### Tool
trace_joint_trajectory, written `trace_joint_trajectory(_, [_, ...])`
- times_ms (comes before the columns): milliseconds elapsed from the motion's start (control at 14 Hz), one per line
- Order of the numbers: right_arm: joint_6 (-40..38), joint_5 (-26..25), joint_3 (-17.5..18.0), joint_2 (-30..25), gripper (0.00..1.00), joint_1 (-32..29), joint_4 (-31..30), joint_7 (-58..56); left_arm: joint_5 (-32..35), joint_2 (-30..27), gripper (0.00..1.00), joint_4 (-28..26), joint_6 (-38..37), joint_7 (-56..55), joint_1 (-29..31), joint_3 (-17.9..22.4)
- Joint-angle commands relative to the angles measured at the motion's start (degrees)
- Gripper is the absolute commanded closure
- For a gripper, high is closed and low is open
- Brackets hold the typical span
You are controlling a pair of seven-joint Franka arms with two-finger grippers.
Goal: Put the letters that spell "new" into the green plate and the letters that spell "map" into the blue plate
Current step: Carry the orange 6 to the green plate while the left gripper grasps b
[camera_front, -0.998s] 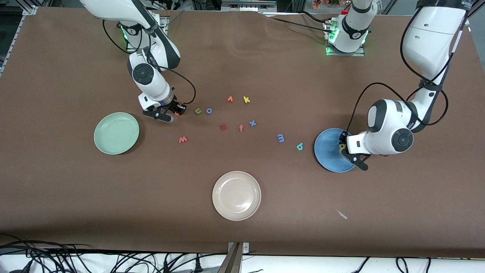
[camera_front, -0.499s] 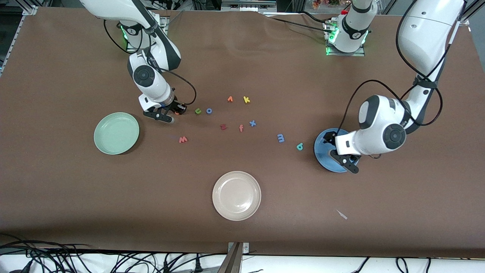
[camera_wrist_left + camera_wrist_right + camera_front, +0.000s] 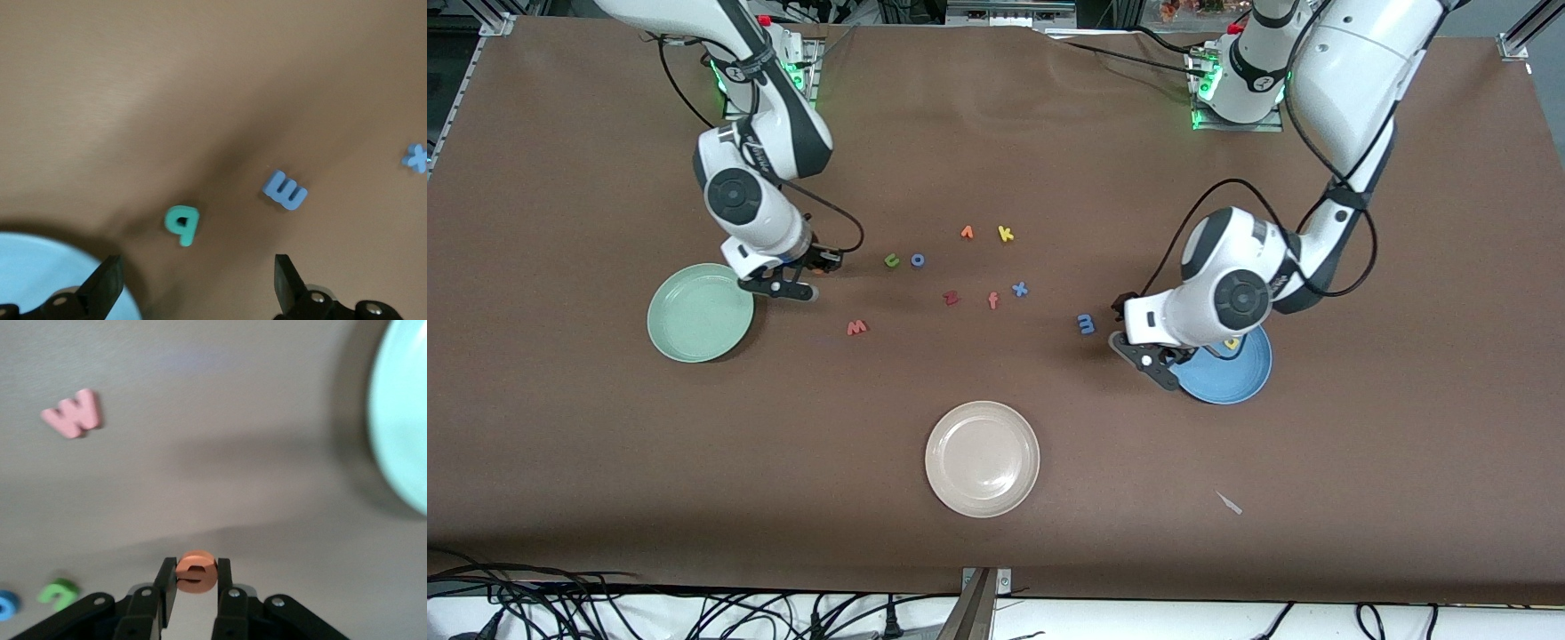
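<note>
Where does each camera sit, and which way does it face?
Front view: high across the table, facing both arms' bases; green plate, blue plate.
Left wrist view: on the left arm, looking down past its open end effector at the teal "p".
Right wrist view: past the right end effector gripping the orange "e".
Shared: blue "m".

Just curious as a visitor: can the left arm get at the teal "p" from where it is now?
Probably yes: the left end effector hangs open just over the teal "p", with nothing between them.
</note>
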Motion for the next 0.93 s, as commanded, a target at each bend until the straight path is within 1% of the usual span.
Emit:
trace_joint_trajectory(0, [-2.53,-0.45,-4.5,-2.29,0.82,0.09,-0.13,-9.52,5.93,1.62,0.0,1.54,-0.82,-2.38,-2.97,0.92])
trace_joint_trajectory(143, [-2.18,-0.62,-8.19,-1.86,0.82,0.09,-0.13,-15.33,10.58,2.14,0.01,1.54,-0.64,-2.65,-2.71,0.84])
trace_joint_trajectory(285, [0.44,-3.24,-12.58,-0.02,0.82,-1.31,0.13,-22.01,16.2,3.63,0.02,1.8,0.93,-2.13,-2.8,0.75])
trace_joint_trajectory(356, [1.67,-3.52,-14.17,0.86,0.82,-2.01,0.22,-24.65,17.45,3.9,0.03,1.89,1.38,-2.13,-2.63,0.66])
trace_joint_trajectory(428, [2.91,-3.52,-14.53,1.91,0.82,-2.98,0.31,-26.33,17.55,4.43,0.06,1.89,1.73,-2.13,-2.8,0.66])
trace_joint_trajectory(499, [4.66,-3.52,-14.54,2.71,0.82,-4.38,0.39,-27.57,17.55,4.69,0.07,1.89,2.52,-2.13,-3.15,0.75])
trace_joint_trajectory(570, [5.81,-3.52,-14.54,3.93,0.8,-5.61,0.92,-28.97,17.64,5.3,0.1,1.89,3.48,-2.13,-3.15,0.75])
trace_joint_trajectory(642, [5.91,-3.52,-14.54,5.08,0.73,-6.93,2.05,-29.77,17.73,5.57,0.16,1.81,4.01,-2.04,-3.24,0.75])
trace_joint_trajectory(713, [5.65,-3.09,-14.45,5.61,0.23,-7.46,3.2,-28.99,17.73,6.01,0.19,1.89,4.28,-2.04,-3.24,0.75])
trace_joint_trajectory(784, [5.47,-3.0,-14.54,5.53,0.0,-7.47,3.82,-29.33,17.81,6.1,0.19,1.72,4.63,-2.04,-3.24,0.75])
trace_joint_trajectory(856, [4.6,-2.99,-14.45,5.18,0.0,-7.38,4.6,-29.34,18.77,6.19,0.21,1.72,4.72,-2.04,-3.15,0.75])
